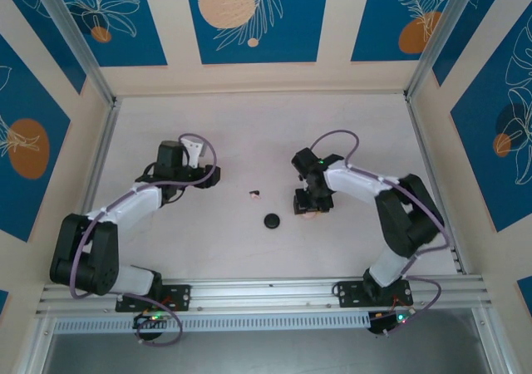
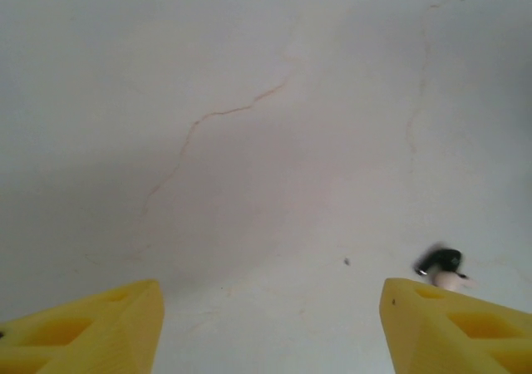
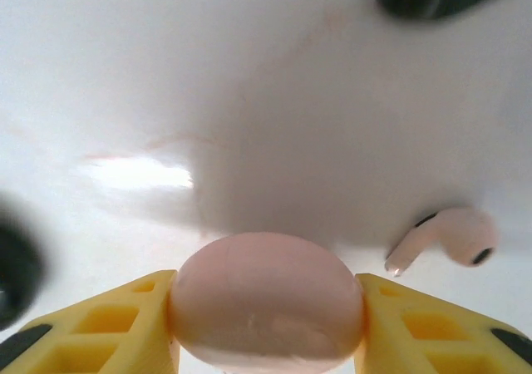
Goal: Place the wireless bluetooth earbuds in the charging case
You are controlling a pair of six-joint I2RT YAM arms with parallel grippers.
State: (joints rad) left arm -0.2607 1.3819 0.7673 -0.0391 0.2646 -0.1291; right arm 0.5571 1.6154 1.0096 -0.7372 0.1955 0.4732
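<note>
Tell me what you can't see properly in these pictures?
1. Top view: the earbud is too small to show its shape.
2. Right wrist view: the pink round piece in the right pincer is cut off by the bottom edge.
3. Same view: the dark blob at the left edge is blurred.

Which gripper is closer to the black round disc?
Right. The right gripper sits just right of the black round disc, jaws closed on a pale pink round case. The left gripper is farther off, to its left and further back.

Standing here, I can read no lettering, numbers or labels: none on the case (image 3: pixel 268 299), arms (image 1: pixel 133 204), table (image 1: pixel 249 125) or wall panels (image 1: pixel 249 17).
</note>
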